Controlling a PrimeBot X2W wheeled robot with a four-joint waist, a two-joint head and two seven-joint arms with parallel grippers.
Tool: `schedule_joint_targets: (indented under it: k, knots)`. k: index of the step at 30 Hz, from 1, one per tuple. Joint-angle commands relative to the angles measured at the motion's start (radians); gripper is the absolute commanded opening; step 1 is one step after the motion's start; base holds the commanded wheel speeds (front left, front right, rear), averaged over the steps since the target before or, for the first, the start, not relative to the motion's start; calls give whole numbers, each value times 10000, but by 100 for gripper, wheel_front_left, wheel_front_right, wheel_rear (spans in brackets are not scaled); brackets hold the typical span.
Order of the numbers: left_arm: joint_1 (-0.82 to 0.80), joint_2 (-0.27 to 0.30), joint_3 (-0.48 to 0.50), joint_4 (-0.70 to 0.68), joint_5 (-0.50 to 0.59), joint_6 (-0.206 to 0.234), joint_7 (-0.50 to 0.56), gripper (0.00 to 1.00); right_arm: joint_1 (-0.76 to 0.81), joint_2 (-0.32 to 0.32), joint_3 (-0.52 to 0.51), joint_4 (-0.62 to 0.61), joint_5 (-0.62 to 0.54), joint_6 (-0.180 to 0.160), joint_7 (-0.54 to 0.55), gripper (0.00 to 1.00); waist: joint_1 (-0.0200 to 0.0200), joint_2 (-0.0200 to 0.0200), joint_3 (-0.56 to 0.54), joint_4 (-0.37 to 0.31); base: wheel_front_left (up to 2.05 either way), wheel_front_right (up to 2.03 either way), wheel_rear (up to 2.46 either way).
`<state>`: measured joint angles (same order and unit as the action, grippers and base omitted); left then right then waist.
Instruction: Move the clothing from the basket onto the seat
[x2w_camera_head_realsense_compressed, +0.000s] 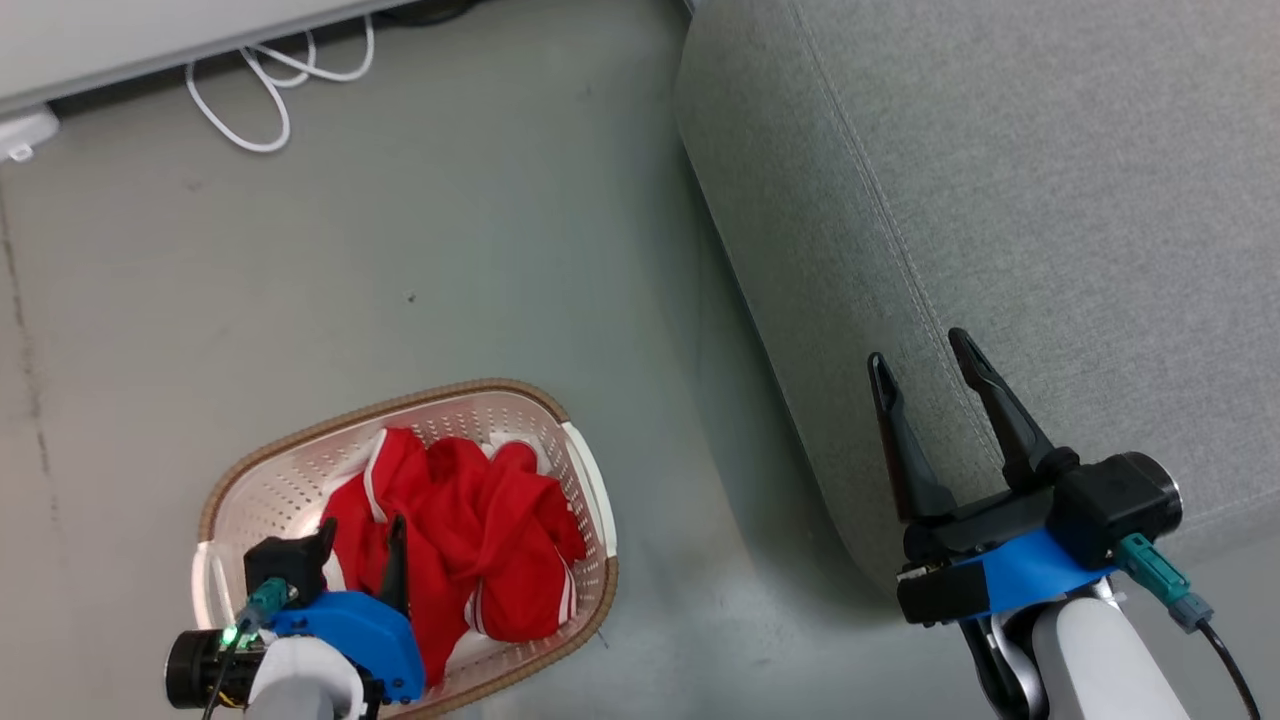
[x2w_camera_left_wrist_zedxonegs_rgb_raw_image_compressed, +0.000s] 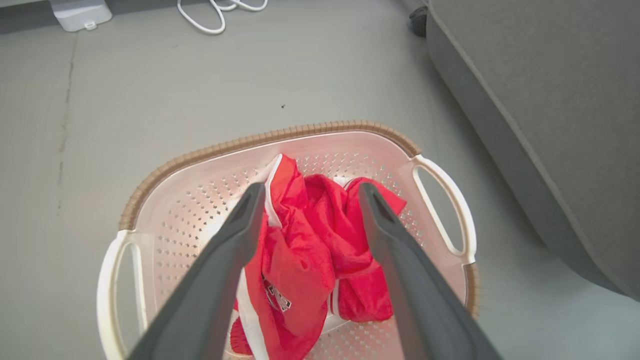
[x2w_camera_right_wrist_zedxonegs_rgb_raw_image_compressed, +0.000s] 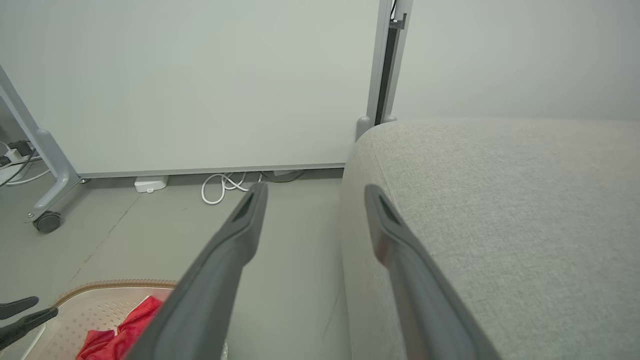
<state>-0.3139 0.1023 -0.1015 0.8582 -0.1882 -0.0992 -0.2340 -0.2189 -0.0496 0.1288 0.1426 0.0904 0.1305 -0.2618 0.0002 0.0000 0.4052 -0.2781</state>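
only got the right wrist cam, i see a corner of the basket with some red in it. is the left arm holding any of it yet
Observer: No. The left gripper hangs open over the clothing, its fingers spread apart with nothing pinched between them.
Operator: is all of the red stuff inside the basket
Observer: Yes. It lies in one bunched heap inside the basket, and none of it hangs over the rim.
Operator: where does the basket sit relative to the seat
Observer: It stands on the floor to the robot's left of the seat, with a strip of floor between them.
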Motion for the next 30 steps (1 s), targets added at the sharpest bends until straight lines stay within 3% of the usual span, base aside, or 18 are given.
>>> schedule_joint_targets:
  k: [1, 12, 30]
  knots:
    - [-239, 124, 8, 88, 9, -31, 68, 100, -186, -15, 34, -78, 19, 5, -49, 100, -2, 0, 613, -353, 0, 0, 0]
    - [-1711, 561, -341, 1807, 106, -77, 592, 100, -735, -16, 330, -457, 427, 5, -50, 100, -2, 0, 2203, -612, 0, 0, 0]
    - [-3132, 1074, -689, 3215, 313, 553, 1183, 100, -1254, -16, 605, -664, 978, 5, -48, 100, -2, 0, 3543, -872, 0, 0, 0]
